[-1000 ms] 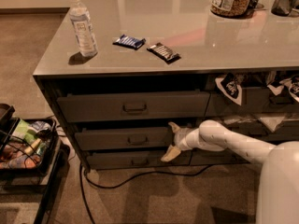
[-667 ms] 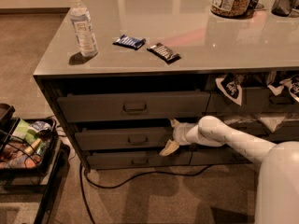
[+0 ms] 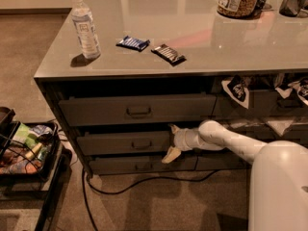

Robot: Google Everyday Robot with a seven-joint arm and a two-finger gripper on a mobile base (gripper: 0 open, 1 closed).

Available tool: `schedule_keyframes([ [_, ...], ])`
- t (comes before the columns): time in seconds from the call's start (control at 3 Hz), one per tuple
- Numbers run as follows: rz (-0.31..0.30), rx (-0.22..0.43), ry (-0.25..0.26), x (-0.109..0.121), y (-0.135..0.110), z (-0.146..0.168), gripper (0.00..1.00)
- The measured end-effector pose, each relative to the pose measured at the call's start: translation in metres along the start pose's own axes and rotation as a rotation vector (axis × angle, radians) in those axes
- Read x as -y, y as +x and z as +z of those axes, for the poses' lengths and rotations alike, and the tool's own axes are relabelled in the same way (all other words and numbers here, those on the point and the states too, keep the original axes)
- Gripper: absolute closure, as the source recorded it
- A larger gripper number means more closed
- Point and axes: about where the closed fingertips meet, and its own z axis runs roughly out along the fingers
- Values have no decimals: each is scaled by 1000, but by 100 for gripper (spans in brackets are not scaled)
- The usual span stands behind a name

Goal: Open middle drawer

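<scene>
Camera view: our gripper sits at the middle drawer's right edge, fingers spread apart. We see carpet before that drawer.

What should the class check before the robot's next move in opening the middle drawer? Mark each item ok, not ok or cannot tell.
1. Height: the gripper is level with the middle drawer: ok.
2. The fingers are spread, one high and one low: ok.
3. Aim at the loop pull: not ok; the gripper sits to its right, at the end of the drawer front.
4. Firm hold on the drawer front: cannot tell.
5. Path outward: the cable lies on the floor, below the drawer: ok.
</scene>
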Motion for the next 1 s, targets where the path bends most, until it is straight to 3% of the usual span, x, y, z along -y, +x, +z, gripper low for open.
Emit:
schedule_keyframes([
  [0.33, 0, 0, 0, 0, 0, 0, 0],
  [0.67, 0, 0, 0, 0, 0, 0, 7],
  [1.0, 0, 0, 0, 0, 0, 0, 24],
])
